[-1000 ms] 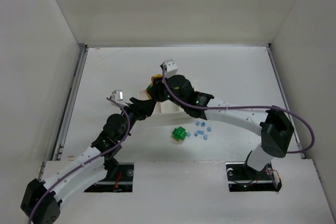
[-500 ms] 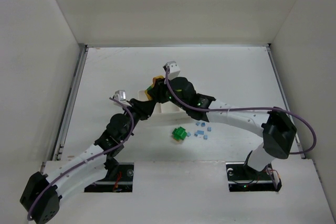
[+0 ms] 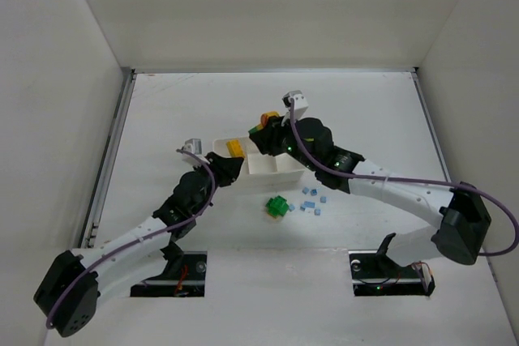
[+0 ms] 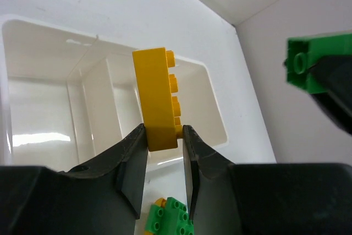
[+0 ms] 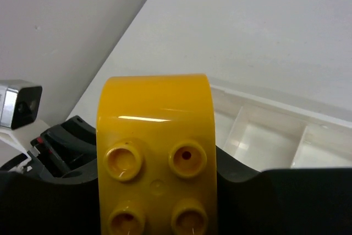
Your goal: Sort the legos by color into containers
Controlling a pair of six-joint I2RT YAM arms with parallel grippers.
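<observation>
Yellow brick (image 4: pixel 155 94) sits pinched in left claw (image 4: pixel 164 136), orange-yellow block (image 5: pixel 155 147) in right claw (image 3: pixel 264 124).

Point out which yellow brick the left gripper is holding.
The rectangular yellow brick, pinched on edge in the left gripper above the tray, studs facing sideways. The other, the rounded yellow brick, sits in the right gripper.

No readable text, label, brand or number shows anywhere.

Loose legos (image 3: pixel 278 206) lie just before the tray (image 3: pixel 272 171).
</observation>
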